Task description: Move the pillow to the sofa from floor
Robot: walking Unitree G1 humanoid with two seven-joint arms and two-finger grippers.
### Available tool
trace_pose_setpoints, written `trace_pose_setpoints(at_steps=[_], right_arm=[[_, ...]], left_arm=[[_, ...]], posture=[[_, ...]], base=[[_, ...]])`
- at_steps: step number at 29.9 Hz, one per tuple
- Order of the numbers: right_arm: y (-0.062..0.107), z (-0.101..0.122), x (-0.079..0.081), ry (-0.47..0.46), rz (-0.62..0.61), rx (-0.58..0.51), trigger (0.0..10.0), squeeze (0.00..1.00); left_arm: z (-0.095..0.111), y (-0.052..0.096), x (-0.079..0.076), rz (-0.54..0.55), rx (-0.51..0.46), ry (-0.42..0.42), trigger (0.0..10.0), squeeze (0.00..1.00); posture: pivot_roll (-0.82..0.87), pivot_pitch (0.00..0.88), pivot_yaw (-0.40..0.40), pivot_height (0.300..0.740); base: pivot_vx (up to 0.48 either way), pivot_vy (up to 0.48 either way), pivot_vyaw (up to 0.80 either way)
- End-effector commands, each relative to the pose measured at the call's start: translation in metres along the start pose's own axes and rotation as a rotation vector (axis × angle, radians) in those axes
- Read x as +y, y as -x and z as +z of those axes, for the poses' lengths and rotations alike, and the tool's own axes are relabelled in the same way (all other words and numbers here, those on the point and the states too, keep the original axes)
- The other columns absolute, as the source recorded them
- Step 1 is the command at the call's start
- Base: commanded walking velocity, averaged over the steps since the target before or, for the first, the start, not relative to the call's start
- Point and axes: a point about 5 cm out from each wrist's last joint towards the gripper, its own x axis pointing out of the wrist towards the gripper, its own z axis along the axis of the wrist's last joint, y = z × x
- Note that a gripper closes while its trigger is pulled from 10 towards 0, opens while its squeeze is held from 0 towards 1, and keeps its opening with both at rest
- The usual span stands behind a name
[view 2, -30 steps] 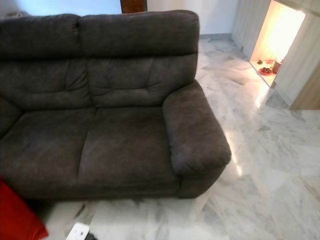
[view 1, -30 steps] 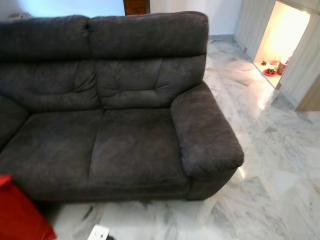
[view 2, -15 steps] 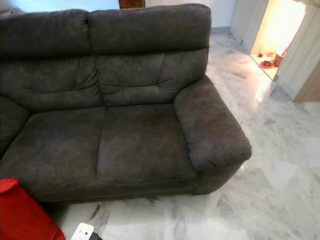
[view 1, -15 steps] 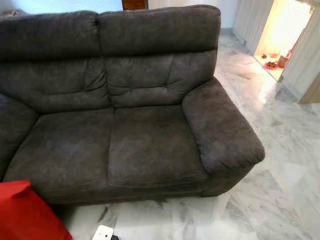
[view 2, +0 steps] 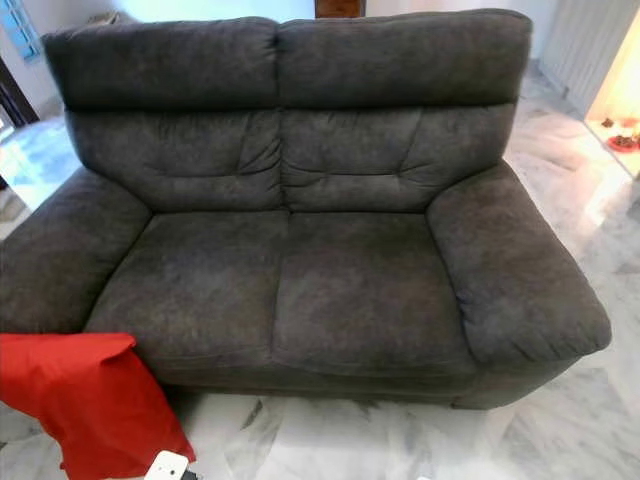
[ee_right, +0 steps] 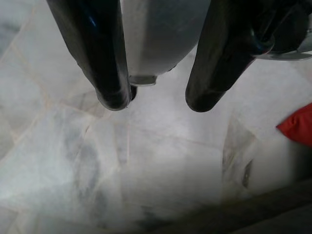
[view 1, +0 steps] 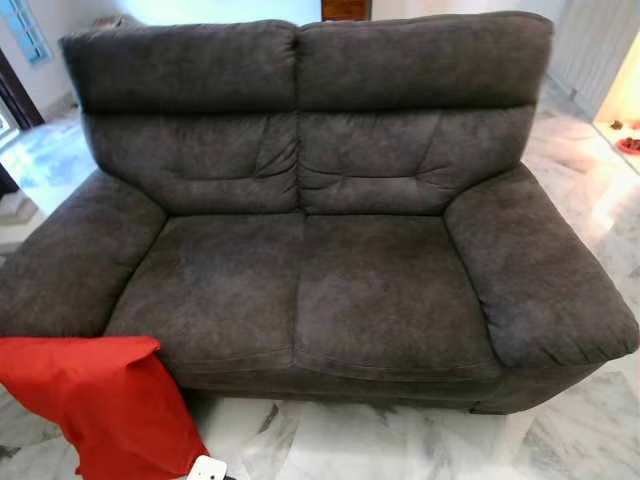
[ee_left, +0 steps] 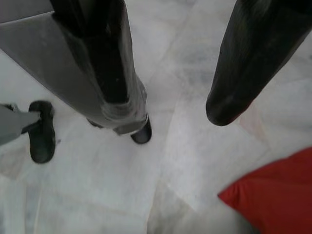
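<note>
Pillow (view 1: 105,400) first: the red cushion lies on the marble floor (view 1: 400,450), leaning against the front of the sofa (view 1: 330,280) just below its left armrest, so nothing has been lifted yet. Both seat cushions of the sofa are bare, which leaves plenty of room to drop it. Both arms are moving. The left gripper (ee_left: 175,105) hangs over the floor beside the pillow's corner, fingers spread with nothing between them. The right gripper (ee_right: 153,100) also hangs empty, fingers parted, near the sofa's base. Judging by this, the approach is still under way and more of it comes next.
</note>
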Motion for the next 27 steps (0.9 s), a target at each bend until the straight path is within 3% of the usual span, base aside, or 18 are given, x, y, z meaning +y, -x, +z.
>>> trace_pose_setpoints(at_steps=[1,8,17,27], right_arm=[[0.0020,-0.0074,-0.0033,-0.012,-0.012,0.019,10.0,0.00],[0.0022,-0.0069,-0.0048,0.014,-0.002,0.021,10.0,0.00],[0.0019,-0.0056,-0.0017,-0.006,0.006,0.000,10.0,0.00],[0.0021,-0.0046,-0.0055,-0.029,-0.026,-0.007,10.0,0.00]], left_arm=[[-0.0056,0.0005,-0.0003,-0.001,0.024,-0.010,10.0,0.00],[-0.0062,0.0005,-0.0016,-0.004,0.026,-0.004,10.0,0.00],[-0.0072,0.0007,-0.0005,-0.003,0.032,-0.006,10.0,0.00],[-0.0065,0.0007,0.0005,-0.002,0.030,-0.009,10.0,0.00]], posture=[[-0.06,0.110,0.032,0.740],[-0.06,0.116,0.023,0.740],[-0.06,0.120,0.028,0.740],[-0.06,0.119,0.029,0.740]], base=[[0.000,0.390,0.00],[0.000,0.393,0.00],[0.000,0.391,0.68],[0.000,0.391,0.00]])
